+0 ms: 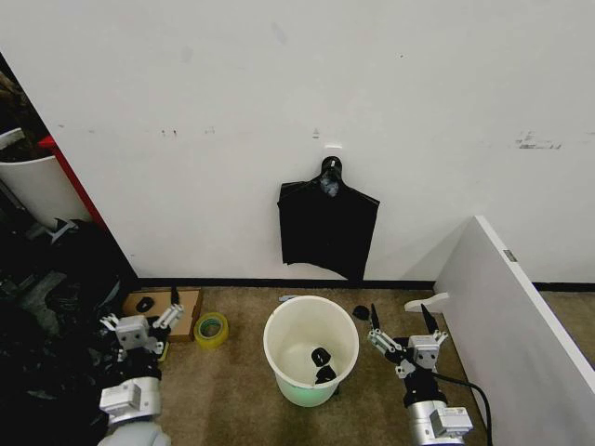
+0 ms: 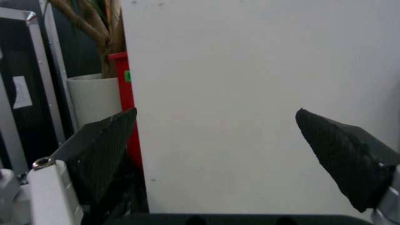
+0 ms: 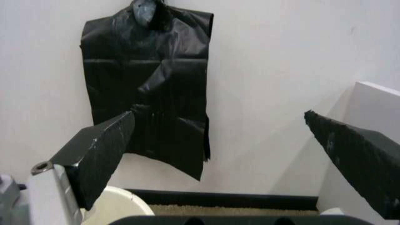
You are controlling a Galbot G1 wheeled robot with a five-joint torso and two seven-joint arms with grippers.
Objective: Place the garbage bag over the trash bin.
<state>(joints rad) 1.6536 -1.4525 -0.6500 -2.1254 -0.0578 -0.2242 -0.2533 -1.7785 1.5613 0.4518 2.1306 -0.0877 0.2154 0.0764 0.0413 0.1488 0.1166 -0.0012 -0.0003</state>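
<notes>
The trash bin (image 1: 288,358), cream-white with a pale green base, stands open on the carpet in front of me, with two small black bits on its bottom. Its rim (image 3: 119,206) shows in the right wrist view. The garbage bag, a flat black plastic bunch (image 1: 327,229), hangs from a wall hook above the bin, also seen as the black bunch (image 3: 150,89) ahead of the right wrist. My left gripper (image 1: 139,314) is open, low and left of the bin, facing the wall (image 2: 217,112). My right gripper (image 1: 400,321) is open just right of the bin, empty (image 3: 218,115).
A yellow-green tape roll (image 1: 211,329) and a flat cardboard box (image 1: 181,307) lie left of the bin. A heap of dark sacks (image 1: 46,316), a white plant pot and a red bin crowd the far left. A white panel (image 1: 521,316) walls off the right.
</notes>
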